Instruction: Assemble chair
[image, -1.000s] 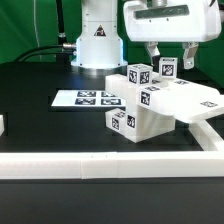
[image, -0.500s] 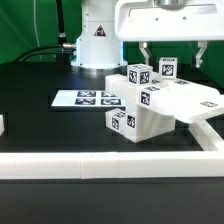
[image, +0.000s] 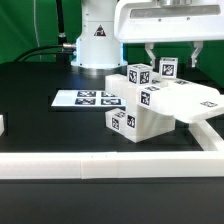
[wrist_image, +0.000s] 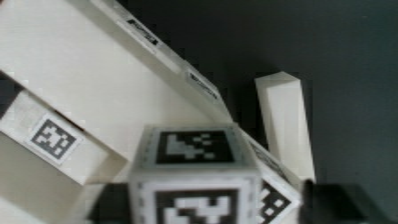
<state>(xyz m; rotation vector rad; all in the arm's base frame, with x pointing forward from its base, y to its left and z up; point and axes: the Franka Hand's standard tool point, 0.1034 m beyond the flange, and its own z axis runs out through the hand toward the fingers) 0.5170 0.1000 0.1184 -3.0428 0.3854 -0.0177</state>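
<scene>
The partly joined white chair (image: 150, 105) stands right of the middle in the exterior view. It has a flat panel (image: 190, 97) reaching toward that view's right and two tagged post tops (image: 140, 75) side by side. My gripper (image: 171, 56) hangs open just above the right-hand post top (image: 168, 68), with a finger on each side and holding nothing. In the wrist view the tagged post top (wrist_image: 196, 150) sits between my dark fingers (wrist_image: 111, 200). The gripper (wrist_image: 222, 205) is not touching it. The chair's white panels (wrist_image: 89, 90) lie beyond.
The marker board (image: 88, 98) lies flat to the chair's left in the exterior view. A long low white border rail (image: 100, 165) runs along the front and turns up the right side (image: 212, 130). The robot base (image: 98, 40) stands behind. A white bar (wrist_image: 281, 120) shows in the wrist view.
The gripper has turned above the post top and its fingers stand closer together. Since half a second ago only the gripper has moved. The chair has not shifted.
</scene>
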